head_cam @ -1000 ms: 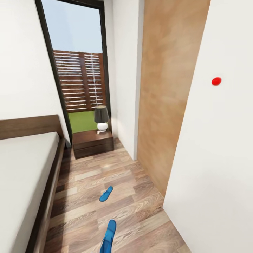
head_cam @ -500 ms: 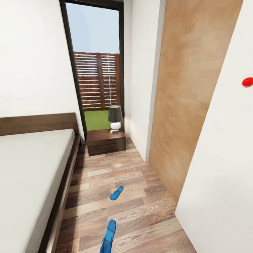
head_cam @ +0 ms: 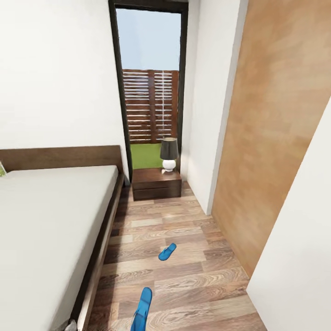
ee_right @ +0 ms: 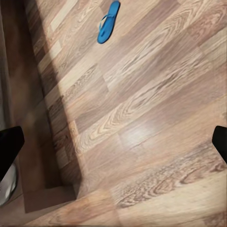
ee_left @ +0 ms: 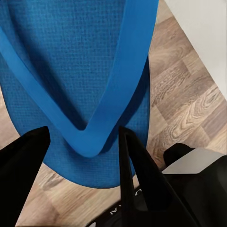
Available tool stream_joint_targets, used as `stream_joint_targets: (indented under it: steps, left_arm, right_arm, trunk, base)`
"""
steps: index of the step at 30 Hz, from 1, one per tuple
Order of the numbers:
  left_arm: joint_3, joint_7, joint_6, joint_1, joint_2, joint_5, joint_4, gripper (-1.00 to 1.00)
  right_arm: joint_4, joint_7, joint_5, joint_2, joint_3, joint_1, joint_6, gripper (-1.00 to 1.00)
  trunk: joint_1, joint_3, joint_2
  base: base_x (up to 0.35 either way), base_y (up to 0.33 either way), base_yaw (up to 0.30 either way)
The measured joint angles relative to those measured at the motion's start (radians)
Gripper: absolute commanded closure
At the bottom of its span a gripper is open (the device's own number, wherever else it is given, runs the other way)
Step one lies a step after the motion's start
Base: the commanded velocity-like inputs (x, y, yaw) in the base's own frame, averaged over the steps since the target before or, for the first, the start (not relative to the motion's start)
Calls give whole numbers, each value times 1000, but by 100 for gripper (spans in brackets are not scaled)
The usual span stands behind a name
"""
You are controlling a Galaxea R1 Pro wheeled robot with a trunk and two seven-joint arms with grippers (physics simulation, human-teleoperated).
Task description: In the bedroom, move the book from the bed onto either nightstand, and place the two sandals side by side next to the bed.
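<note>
From the head camera I see the bed (head_cam: 50, 220) at my left, the nightstand (head_cam: 156, 183) with its lamp (head_cam: 169, 153) beyond it by the window (head_cam: 149, 78). One sandal (head_cam: 167, 252) lies on the floor (head_cam: 193, 285) ahead, its long axis angled toward the far right; the other sandal (head_cam: 142, 309) hangs at the frame's lower edge, close in front of me.

At the left wrist, the left gripper (ee_left: 82, 142) is clamped on that near sandal (ee_left: 80, 71), fingers around the sole by the strap junction.

At the right wrist, the right gripper (ee_right: 113, 142) is spread wide and empty; the floor sandal (ee_right: 108, 21) lies well ahead of it, lengthwise along my approach. I judge the free right arm better placed for it.
</note>
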Motion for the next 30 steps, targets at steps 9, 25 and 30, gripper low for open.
stream_joint_targets:
  steps: [9,25,30]
  left_arm:
    - [0,0,0,0,0,0,0,100]
    - [0,0,-1,0,0,-1,0,100]
    - [0,0,-1,0,0,-1,0,100]
  right_arm:
    - [-1,1,0,0,1,0,0,-100]
    - [0,1,0,0,1,-1,0,-100]
    - [0,1,0,0,1,0,0,-100]
  trunk:
    - [0,0,0]
    - [-1,0,0]
    - [0,0,0]
  base:
    - [178,-144,73]
    - [212,-10,1]
    - [291,0,0]
